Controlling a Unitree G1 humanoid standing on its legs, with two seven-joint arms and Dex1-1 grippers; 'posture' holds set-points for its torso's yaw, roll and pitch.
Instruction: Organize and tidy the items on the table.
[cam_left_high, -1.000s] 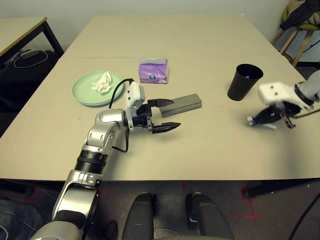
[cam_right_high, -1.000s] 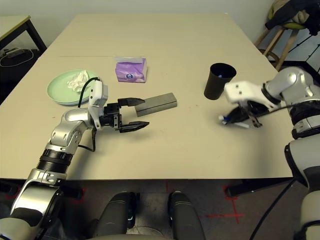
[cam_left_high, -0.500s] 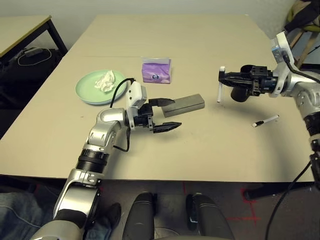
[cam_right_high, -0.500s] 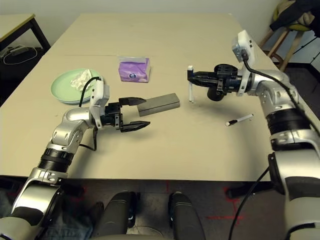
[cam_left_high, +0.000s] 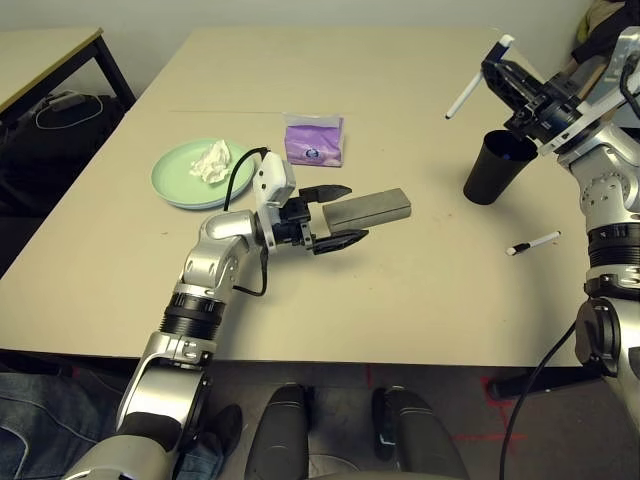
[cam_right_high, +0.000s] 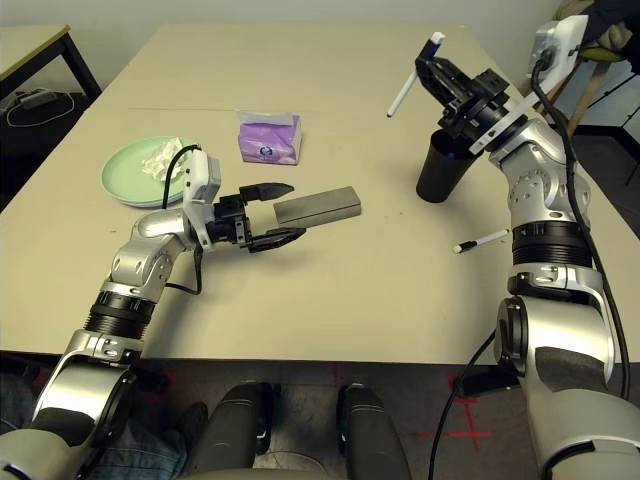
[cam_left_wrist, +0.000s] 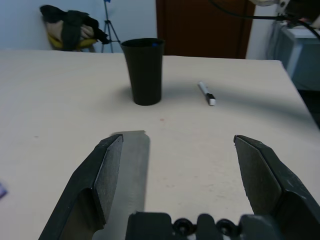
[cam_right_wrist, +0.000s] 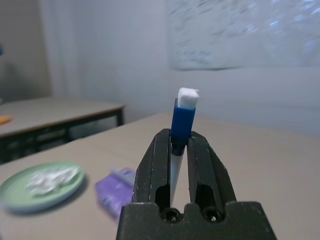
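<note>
The right gripper (cam_right_high: 427, 68), pinching a blue-capped pen (cam_right_high: 405, 90), has swung up beside and above the black cup (cam_right_high: 442, 168), likely to drop it in; the left's pincer is spread by the glasses case (cam_right_high: 318, 207); another pen (cam_right_high: 481, 241) lies on the table (cam_right_high: 350, 310).

No lettering is showing legibly.
The purple tissue pack (cam_left_high: 314, 142) is bearing a small dark emblem, and the wall sheet (cam_right_wrist: 240, 32) is carrying unreadable marks.
</note>
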